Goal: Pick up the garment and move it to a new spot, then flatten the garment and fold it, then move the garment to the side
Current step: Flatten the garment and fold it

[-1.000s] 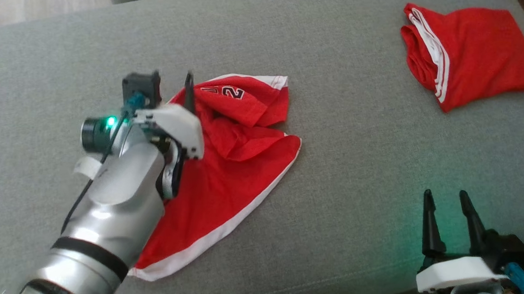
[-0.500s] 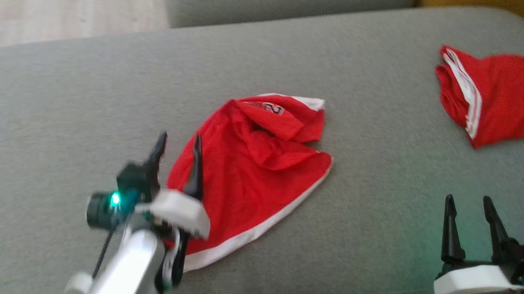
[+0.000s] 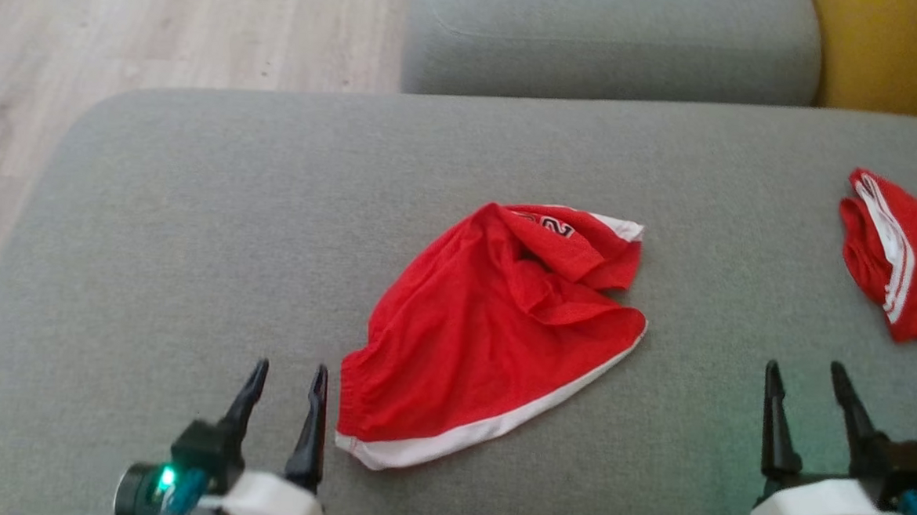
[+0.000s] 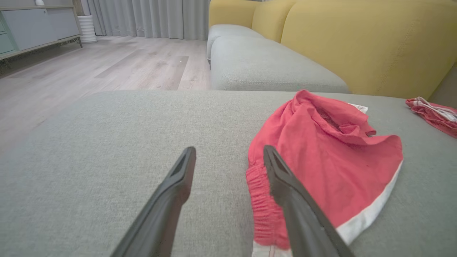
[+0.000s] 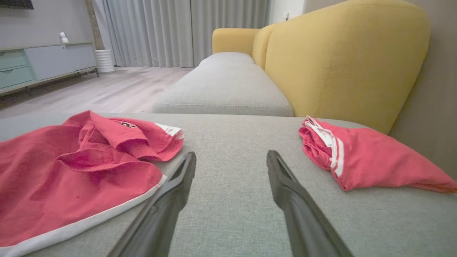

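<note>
Red athletic shorts with a white hem band (image 3: 494, 330) lie crumpled and not yet flattened near the middle of the grey fabric sofa cushion (image 3: 193, 220). In the head view their long axis runs on a slant, from the gathered elastic waistband (image 3: 351, 393) at the near left up to the bunched leg with a printed number at the far right.

The left gripper (image 3: 289, 368) hovers at the near edge of the cushion, its two dark fingers spread with nothing between them. The waistband corner sits just beside its right-hand finger, so the shorts lie ahead and to the right of it. Finger and cloth do not touch.

The right gripper (image 3: 804, 368) is likewise spread and empty. It stands well apart from the shorts' hem, between them and a second red garment with white stripes (image 3: 906, 257) lying at the far right.

The left arm is clearly the nearer one. A grasp at the waistband would probably call for a small shift rightward and forward, bringing that gathered edge between the open fingers.
</note>
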Controlling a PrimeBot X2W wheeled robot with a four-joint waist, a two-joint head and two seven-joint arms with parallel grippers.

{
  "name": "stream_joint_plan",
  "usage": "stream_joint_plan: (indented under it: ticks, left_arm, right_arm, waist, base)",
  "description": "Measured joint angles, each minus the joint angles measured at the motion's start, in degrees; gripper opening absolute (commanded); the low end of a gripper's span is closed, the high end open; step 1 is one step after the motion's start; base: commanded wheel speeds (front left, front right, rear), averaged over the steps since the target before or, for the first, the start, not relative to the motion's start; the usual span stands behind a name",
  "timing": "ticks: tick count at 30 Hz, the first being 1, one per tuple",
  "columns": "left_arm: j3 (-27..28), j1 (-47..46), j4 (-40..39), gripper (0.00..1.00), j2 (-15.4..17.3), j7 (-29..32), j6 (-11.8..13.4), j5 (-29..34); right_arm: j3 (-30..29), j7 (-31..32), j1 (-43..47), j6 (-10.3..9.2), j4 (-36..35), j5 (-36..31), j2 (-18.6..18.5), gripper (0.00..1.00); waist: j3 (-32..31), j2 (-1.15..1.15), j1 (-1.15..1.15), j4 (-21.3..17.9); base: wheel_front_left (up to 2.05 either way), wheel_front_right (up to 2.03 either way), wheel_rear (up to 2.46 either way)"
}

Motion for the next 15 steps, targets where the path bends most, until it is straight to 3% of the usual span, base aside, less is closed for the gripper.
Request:
stream_joint_plan:
  ticks: [8,15]
  left_arm:
    - [3.24,5.59,-2.2,1.0,0.01,0.0,-5.63,2.78]
    - [5.84,6.55,-2.74,1.0,-0.82,0.0,-8.32,3.75]
  right_arm:
    - [1.93,0.0,1.15,0.0,2.07,1.03,-0.01,1.0]
    - [3.2,0.0,1.14,0.0,3.13,1.09,-0.01,1.0]
  waist:
    - [-2.22,0.0,0.0,2.1]
    - [-2.57,0.0,0.0,2.34]
  base:
    - [0.0,0.0,0.0]
    - [0.0,0.0,0.0]
